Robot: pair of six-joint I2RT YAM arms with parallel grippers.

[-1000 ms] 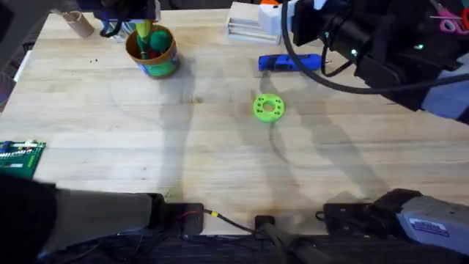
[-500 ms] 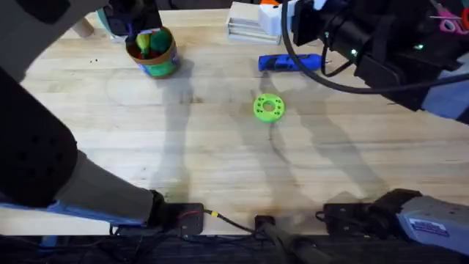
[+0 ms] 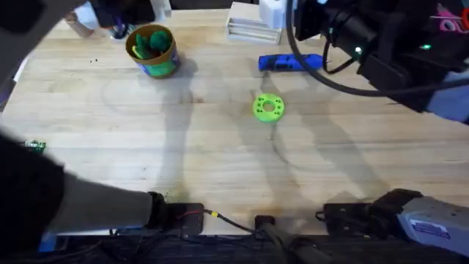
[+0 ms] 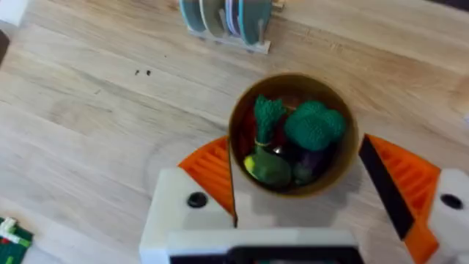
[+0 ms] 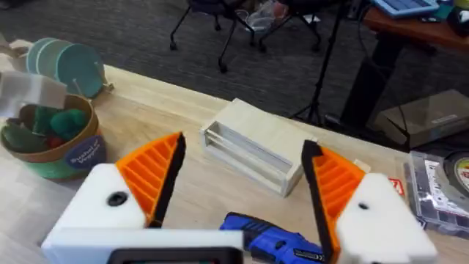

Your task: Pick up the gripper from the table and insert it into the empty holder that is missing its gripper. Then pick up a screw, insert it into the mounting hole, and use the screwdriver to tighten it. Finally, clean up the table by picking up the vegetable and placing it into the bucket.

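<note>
The bucket, vegetables inside, sits at the table's far left, directly below the left gripper, whose fingers spread wide around it. The right gripper, also wide open, hangs over the screwdriver, far right.

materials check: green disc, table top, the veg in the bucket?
Green disc: likely plastic, uniform lime colour, matte. Table: wood or wood veneer, pale, with visible grain and plank seams. Vegetables in the bucket: look knitted or crocheted, going by the nubby yarn-like texture.
</note>
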